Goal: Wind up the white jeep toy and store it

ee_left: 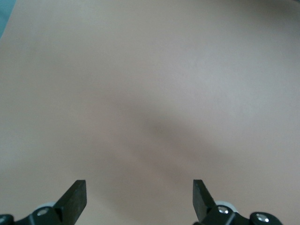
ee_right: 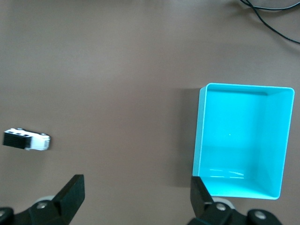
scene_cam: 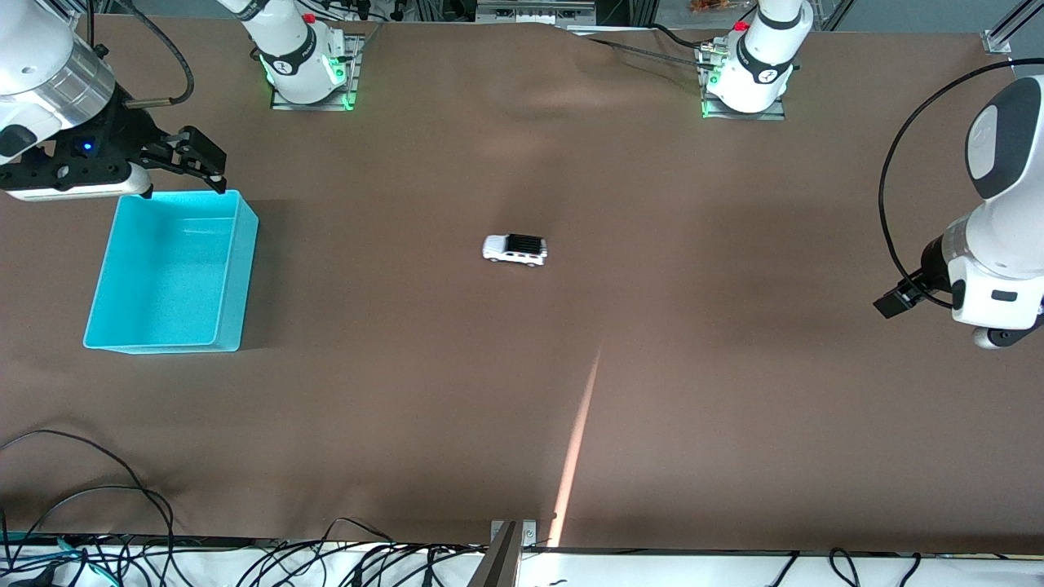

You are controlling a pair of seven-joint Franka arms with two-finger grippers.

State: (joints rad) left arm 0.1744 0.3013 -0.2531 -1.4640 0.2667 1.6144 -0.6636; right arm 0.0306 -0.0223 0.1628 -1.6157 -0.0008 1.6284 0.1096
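The white jeep toy (scene_cam: 515, 249) stands alone on its wheels on the brown table, about midway between the two arms; the right wrist view also shows the jeep (ee_right: 26, 139). My right gripper (scene_cam: 200, 159) (ee_right: 136, 185) hangs open and holds nothing, over the table at the edge of the turquoise bin (scene_cam: 238, 277) that lies farther from the front camera. My left gripper (ee_left: 139, 187) is open too, with only bare table between its fingers. The left arm's hand (scene_cam: 999, 302) is moving, raised, at its own end of the table, well away from the jeep.
The turquoise bin (ee_right: 199, 136) has nothing in it and sits toward the right arm's end of the table. Cables (scene_cam: 98, 522) lie along the table edge nearest the front camera. A streak of light (scene_cam: 579, 440) crosses the brown cloth.
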